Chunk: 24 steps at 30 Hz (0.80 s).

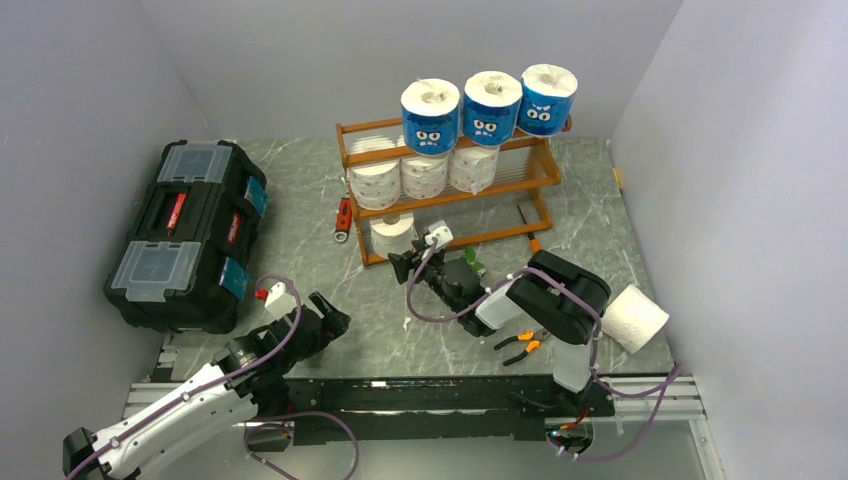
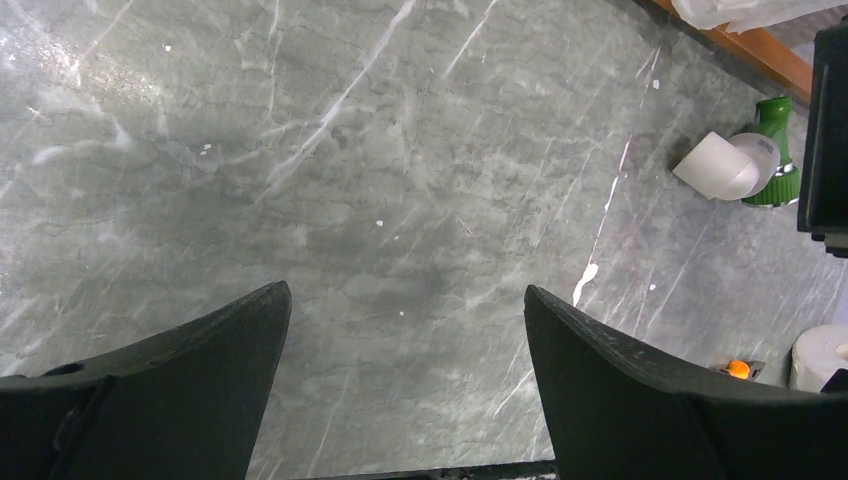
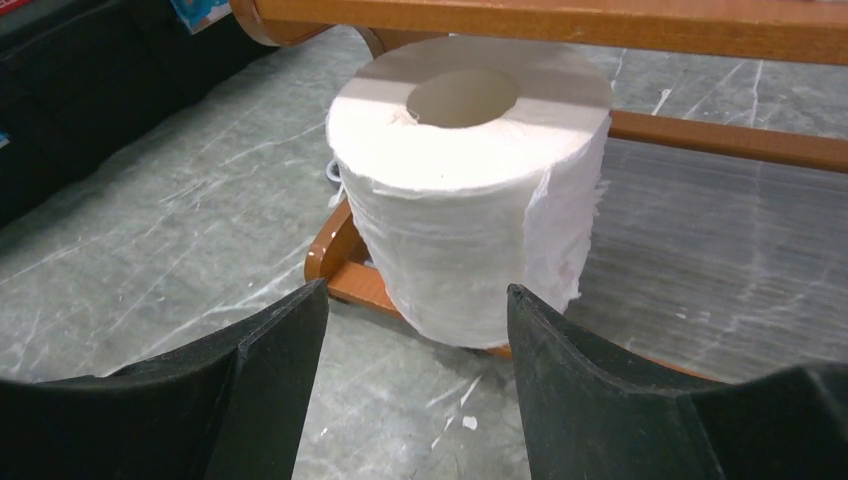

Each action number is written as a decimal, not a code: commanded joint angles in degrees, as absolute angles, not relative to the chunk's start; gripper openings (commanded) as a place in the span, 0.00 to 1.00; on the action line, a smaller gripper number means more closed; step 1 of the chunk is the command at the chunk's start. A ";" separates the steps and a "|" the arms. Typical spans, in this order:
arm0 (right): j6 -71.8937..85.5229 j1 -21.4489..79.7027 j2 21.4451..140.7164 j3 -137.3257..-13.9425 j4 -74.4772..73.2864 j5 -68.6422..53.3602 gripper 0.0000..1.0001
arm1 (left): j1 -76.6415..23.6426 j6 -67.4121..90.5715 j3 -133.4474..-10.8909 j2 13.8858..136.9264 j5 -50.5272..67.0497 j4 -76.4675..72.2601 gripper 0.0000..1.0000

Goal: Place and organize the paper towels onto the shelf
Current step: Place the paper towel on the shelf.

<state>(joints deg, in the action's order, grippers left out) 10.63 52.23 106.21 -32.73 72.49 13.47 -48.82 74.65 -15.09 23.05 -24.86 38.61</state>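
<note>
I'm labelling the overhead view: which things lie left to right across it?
Black toolbox → left gripper → orange-brown shelf with stacked paper towel rolls → loose white paper towel roll.

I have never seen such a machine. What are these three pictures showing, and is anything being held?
Two robot arms stand on a marble-patterned table. The overhead view shows both; each other picture comes from a camera on one wrist.

The left gripper is open above bare table, holding nothing. The right gripper is open too, facing a white paper towel roll standing on the bottom tier of the wooden shelf.

That shelf has three blue-wrapped rolls on top and white rolls in the middle. One more white roll lies at the right edge. A black toolbox sits left.
</note>
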 commanded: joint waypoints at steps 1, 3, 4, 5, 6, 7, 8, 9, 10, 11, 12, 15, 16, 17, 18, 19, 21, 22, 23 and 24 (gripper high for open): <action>9.80 52.31 107.81 -36.30 73.59 15.20 0.67 | -48.62 75.45 -15.01 22.85 -25.63 38.89 0.93; 9.76 52.23 108.49 -37.17 73.00 15.36 0.67 | -48.65 75.48 -14.95 23.01 -25.65 38.93 0.93; 9.81 52.21 108.72 -37.65 72.58 15.40 0.67 | -48.68 75.50 -14.97 23.07 -25.63 38.95 0.93; 9.88 52.16 109.03 -38.08 72.02 15.57 0.66 | -48.63 75.61 -14.92 23.18 -25.59 38.94 0.93; 9.98 52.14 109.33 -38.54 71.57 15.69 0.66 | -48.63 75.59 -14.91 23.17 -25.62 38.94 0.93; 10.05 52.12 109.60 -38.91 71.22 15.66 0.65 | -48.61 75.65 -14.89 23.12 -25.66 39.01 0.93; 10.03 52.02 109.92 -39.27 70.80 15.75 0.65 | -48.61 75.69 -14.87 23.12 -25.66 39.10 0.93; 10.18 52.02 110.14 -39.67 70.31 15.85 0.65 | -48.68 75.74 -14.88 23.13 -25.66 39.22 0.93; 10.26 52.00 110.47 -39.98 69.91 15.82 0.65 | -48.68 75.83 -14.89 23.04 -25.78 39.38 0.93; 10.32 51.88 110.74 -40.26 69.73 15.79 0.65 | -48.62 75.87 -14.88 23.00 -25.76 39.50 0.93; 10.44 51.87 111.08 -40.58 69.35 15.66 0.65 | -48.66 75.93 -14.83 22.96 -25.75 39.48 0.93; 10.91 51.85 112.23 -41.43 68.70 15.77 0.64 | -48.69 76.04 -14.68 22.72 -25.82 39.59 0.93; 11.04 51.83 112.61 -41.59 68.73 15.81 0.64 | -48.69 76.09 -14.72 22.63 -25.95 39.70 0.93; 11.21 51.79 112.91 -41.84 68.66 15.82 0.64 | -48.65 76.11 -14.80 22.54 -26.05 40.00 0.93; 11.41 51.81 113.20 -42.12 68.57 15.82 0.64 | -48.61 76.16 -14.83 22.43 -26.28 40.31 0.93; 11.57 51.76 113.47 -42.42 68.56 15.82 0.64 | -48.66 76.20 -14.93 22.35 -26.40 40.57 0.93; 11.76 51.81 114.04 -42.89 68.43 15.99 0.64 | -48.65 76.20 -15.05 21.93 -26.84 41.09 0.93; 11.80 51.83 114.22 -43.15 68.39 15.92 0.64 | -48.68 76.20 -15.11 21.75 -26.93 41.31 0.93; 11.86 51.78 114.45 -43.42 68.31 15.96 0.64 | -48.61 76.20 -15.14 21.59 -27.04 41.46 0.93; 11.94 51.80 114.70 -43.68 68.23 15.99 0.63 | -48.65 76.27 -15.12 21.50 -27.15 41.60 0.93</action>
